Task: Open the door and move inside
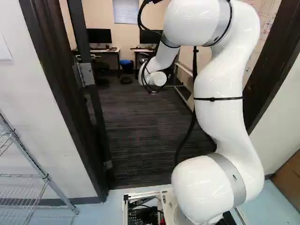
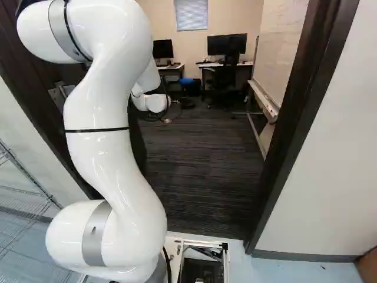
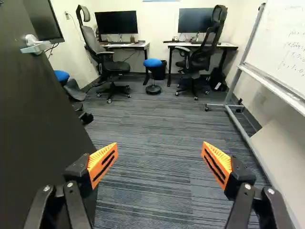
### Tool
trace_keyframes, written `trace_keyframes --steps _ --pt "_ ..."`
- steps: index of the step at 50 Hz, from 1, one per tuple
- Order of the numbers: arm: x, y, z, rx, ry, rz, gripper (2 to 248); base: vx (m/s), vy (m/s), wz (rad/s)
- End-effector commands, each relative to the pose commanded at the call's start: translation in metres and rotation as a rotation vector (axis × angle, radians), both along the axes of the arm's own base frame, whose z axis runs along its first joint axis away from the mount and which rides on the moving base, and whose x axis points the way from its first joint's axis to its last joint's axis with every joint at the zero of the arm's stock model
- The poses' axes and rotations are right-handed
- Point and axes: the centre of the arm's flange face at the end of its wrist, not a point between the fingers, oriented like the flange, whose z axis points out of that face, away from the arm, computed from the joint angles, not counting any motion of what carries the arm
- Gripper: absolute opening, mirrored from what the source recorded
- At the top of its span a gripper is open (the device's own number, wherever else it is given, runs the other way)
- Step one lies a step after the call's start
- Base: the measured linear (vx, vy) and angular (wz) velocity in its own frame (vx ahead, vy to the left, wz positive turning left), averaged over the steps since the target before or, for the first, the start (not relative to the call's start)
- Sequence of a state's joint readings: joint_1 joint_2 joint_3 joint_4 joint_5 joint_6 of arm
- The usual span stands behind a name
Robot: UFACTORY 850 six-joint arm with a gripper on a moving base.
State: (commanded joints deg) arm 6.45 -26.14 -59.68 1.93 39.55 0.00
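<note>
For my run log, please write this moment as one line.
door: open | gripper: open, empty | arm: through door frame | base: at doorway | ahead: carpet, blue-topped stool, whiteboard

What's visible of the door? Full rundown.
The door is a dark, nearly black slab with a plain, flat face; I can't tell whether it's wood or metal. A silvery lever handle on a round base sits close to its edge. It stands open, giving onto the carpeted room, and lies beside the gripper, across from the whiteboard. Nothing grips the handle: the gripper's fingers are apart, with no part of the door between them.
</note>
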Motion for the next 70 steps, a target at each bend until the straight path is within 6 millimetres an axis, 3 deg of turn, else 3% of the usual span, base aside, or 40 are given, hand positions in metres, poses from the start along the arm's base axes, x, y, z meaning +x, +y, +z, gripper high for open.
trace_keyframes --steps 18,36,53,70 --pt "-0.018 -0.006 0.002 -0.002 0.002 -0.005 247 0.0 0.0 0.0" --pt "-0.048 -0.015 0.005 -0.004 0.005 -0.013 247 0.0 0.0 0.0" --pt "-0.089 -0.026 0.005 -0.007 0.009 -0.024 247 0.0 0.0 0.0" --pt "-0.144 -0.039 0.002 -0.011 0.015 -0.037 247 0.0 0.0 0.0"
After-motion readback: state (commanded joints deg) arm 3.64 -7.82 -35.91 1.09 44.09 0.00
